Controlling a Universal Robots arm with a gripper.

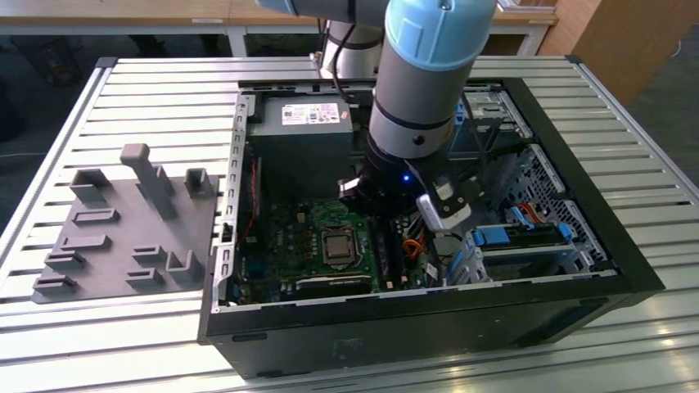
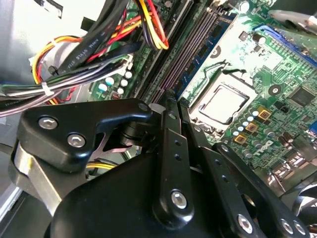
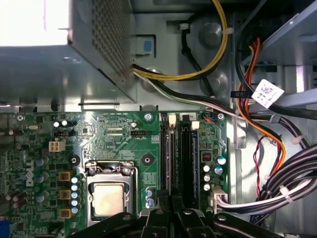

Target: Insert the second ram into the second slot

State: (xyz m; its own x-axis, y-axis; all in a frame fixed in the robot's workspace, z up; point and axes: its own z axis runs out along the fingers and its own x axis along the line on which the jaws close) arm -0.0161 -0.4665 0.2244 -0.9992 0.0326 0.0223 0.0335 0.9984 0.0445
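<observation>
- The second ram (image 3: 194, 158), as I read it, is the thin blue board edge standing in the bank of memory slots (image 3: 168, 153) on the side next to the processor socket (image 3: 109, 196). It shows in both wrist views, also at (image 2: 210, 42). I cannot tell whether it is fully seated.
- The hand (image 3: 171, 203) sits low over the near end of that bank, its two sides drawn together with no stick visible between them. The second wrist view shows it closed as well (image 2: 173, 99), tip just above the slots.
- My judgement: this is the pressing stage. To do it well I would keep the closed hand square over the blue edge and push straight down, not at a slant. I would also check both slot latches.
- The bundle of cables (image 3: 282, 183) lies just beside the slots, on the far side from the socket, and a sideways drift could snag it.
- In the exterior view the arm (image 1: 421, 98) drops from the top centre of the frame into the open computer case (image 1: 611, 246). The power supply (image 1: 300, 139) is toward the exterior view's left of the arm.
- The case rests on the slatted tabletop (image 1: 142, 90), and a grey parts fixture (image 1: 131, 221) lies at the left of the frame.
</observation>
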